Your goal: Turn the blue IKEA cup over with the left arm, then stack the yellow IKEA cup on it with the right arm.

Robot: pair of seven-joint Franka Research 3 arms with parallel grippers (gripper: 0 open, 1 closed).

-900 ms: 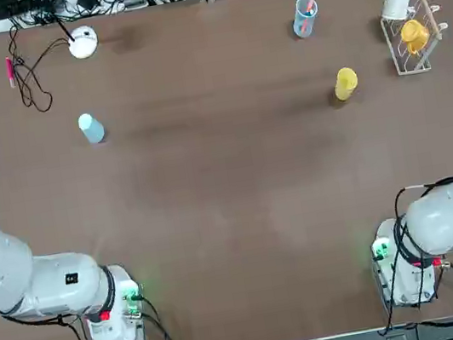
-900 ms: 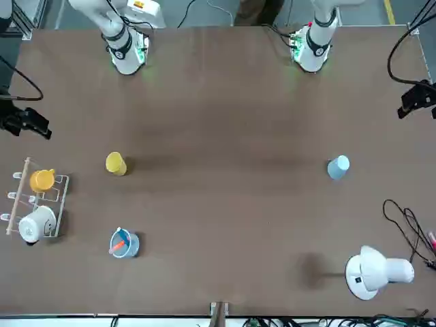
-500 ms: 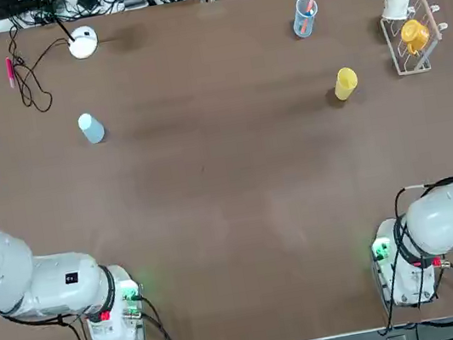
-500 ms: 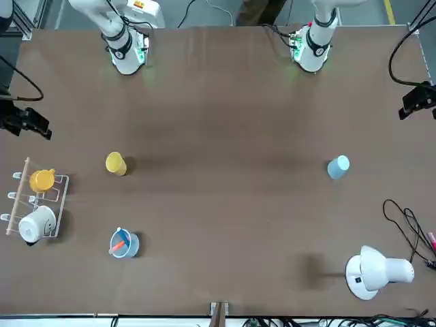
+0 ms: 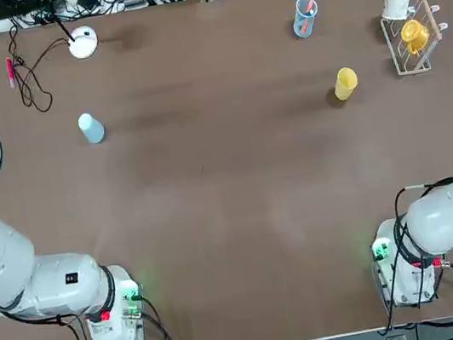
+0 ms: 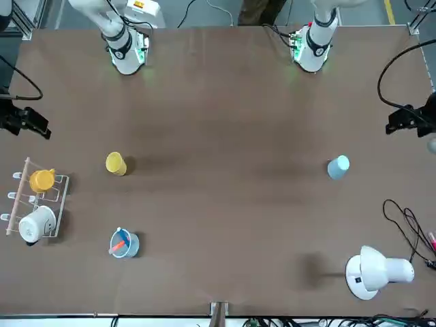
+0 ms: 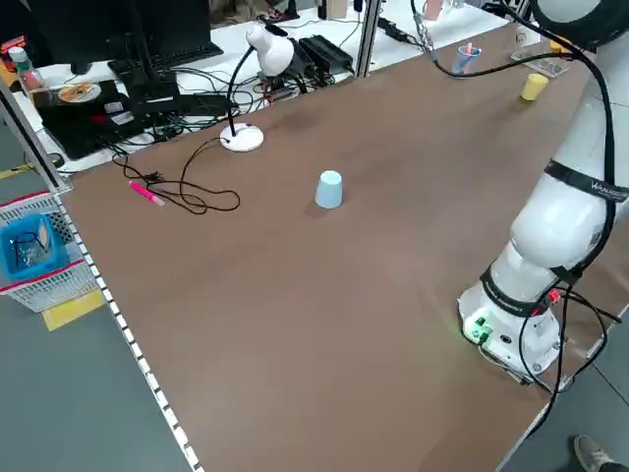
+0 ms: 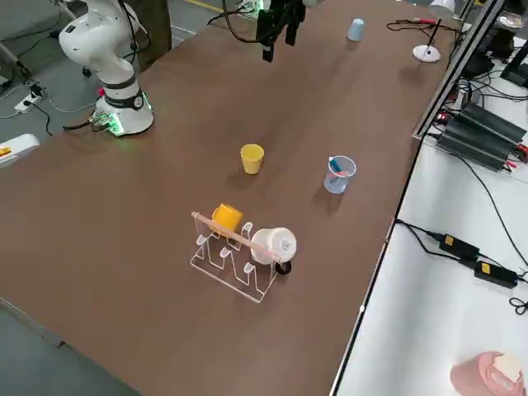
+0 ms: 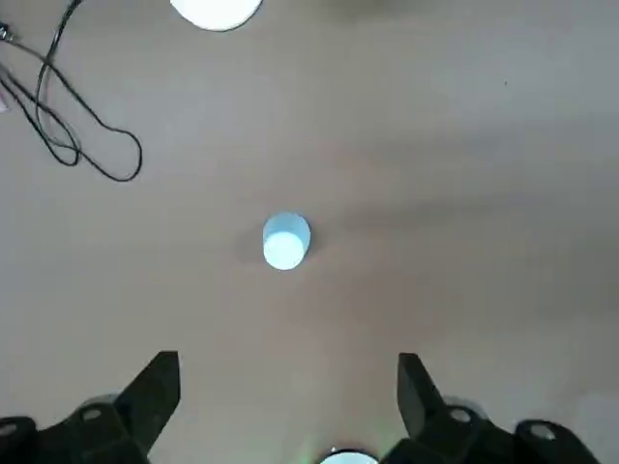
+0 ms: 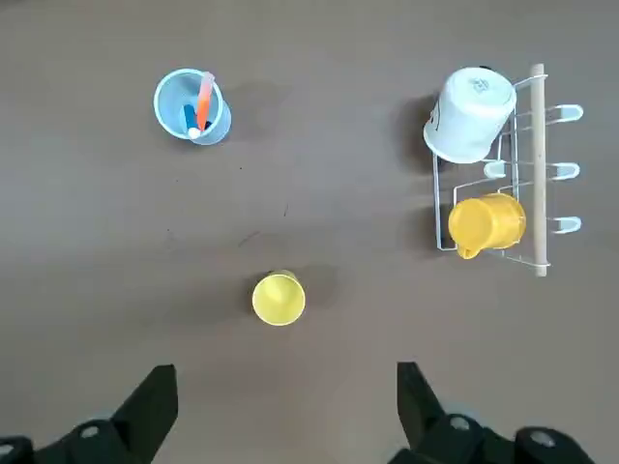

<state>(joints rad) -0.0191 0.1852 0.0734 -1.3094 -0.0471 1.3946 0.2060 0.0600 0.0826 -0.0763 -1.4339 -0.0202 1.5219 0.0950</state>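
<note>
The blue IKEA cup (image 5: 90,128) stands on the left half of the table, and in the left side view (image 7: 328,189) it looks narrower at the top. My left gripper (image 6: 409,122) hangs high above the table's left edge. In its wrist view the gripper (image 9: 287,396) is open, with the blue cup (image 9: 285,241) far below. The yellow IKEA cup (image 5: 345,83) stands mouth up on the right half (image 8: 252,157). My right gripper (image 6: 24,121) hovers high near the right edge, open (image 10: 285,401), with the yellow cup (image 10: 279,298) below it.
A white desk lamp (image 5: 82,42) with a looped black cable and a pink pen (image 5: 10,68) sits at the far left. A see-through blue tumbler (image 5: 304,16) with sticks stands far right. Beside it, a wire rack (image 5: 420,17) holds a white mug and an orange mug.
My left arm has moved slightly, bringing its gripper a little lower over the table. The right arm and both cups have not moved.
</note>
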